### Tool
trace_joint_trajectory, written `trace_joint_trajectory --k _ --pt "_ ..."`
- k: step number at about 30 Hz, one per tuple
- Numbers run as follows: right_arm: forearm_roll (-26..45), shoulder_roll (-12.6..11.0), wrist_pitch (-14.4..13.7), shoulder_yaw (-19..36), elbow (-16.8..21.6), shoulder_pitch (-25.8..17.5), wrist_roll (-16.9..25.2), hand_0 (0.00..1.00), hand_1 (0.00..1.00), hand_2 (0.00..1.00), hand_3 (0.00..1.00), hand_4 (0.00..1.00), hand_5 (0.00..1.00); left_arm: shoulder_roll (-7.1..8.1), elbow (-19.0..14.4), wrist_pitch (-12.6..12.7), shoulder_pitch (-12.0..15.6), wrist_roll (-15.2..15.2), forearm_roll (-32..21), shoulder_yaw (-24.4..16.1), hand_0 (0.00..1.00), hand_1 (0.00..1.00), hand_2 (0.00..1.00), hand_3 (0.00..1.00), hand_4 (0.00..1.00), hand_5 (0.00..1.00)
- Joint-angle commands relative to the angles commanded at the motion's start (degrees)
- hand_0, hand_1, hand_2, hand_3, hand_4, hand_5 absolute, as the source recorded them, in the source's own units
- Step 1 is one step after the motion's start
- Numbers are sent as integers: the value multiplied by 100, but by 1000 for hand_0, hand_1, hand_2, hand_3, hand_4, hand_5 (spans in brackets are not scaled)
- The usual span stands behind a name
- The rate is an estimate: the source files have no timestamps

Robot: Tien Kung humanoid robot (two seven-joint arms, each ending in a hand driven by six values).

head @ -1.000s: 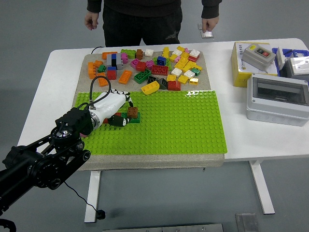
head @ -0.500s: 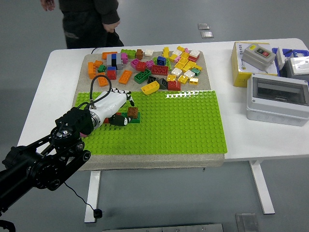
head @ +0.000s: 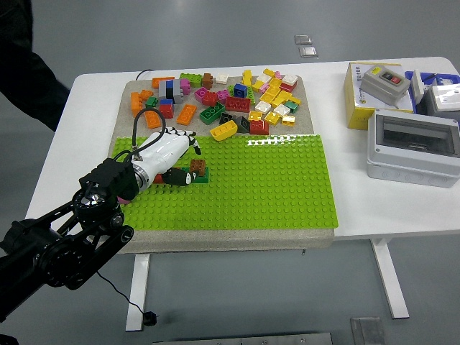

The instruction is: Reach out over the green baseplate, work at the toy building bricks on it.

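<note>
Bricks stacked brown on green sit at the left of the green baseplate, just right of the left hand, touching its dark fingers. Whether those fingers pinch the stack, I cannot tell. Only this hand is close.

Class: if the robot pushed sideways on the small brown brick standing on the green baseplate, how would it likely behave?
The brown brick looks rigid and probably light. Seated on the studded green baseplate, it would likely resist sliding, perhaps tipping off instead.
</note>
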Motion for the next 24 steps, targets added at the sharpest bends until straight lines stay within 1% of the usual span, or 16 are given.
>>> trace_joint_trajectory --k 12,18,24 --pt "5 -4 -2 11 0 10 5 694 610 569 690 367 869 -35 -6 -92 62 108 -42 114 998 949 972 665 695 291" --pt "8 -6 0 8 0 20 13 695 610 569 690 367 869 -68 80 -81 75 103 -62 120 998 950 972 664 697 297" --pt "15 -5 -1 6 0 24 20 696 610 568 690 369 869 -96 96 -67 82 95 -72 116 998 950 974 660 703 307"
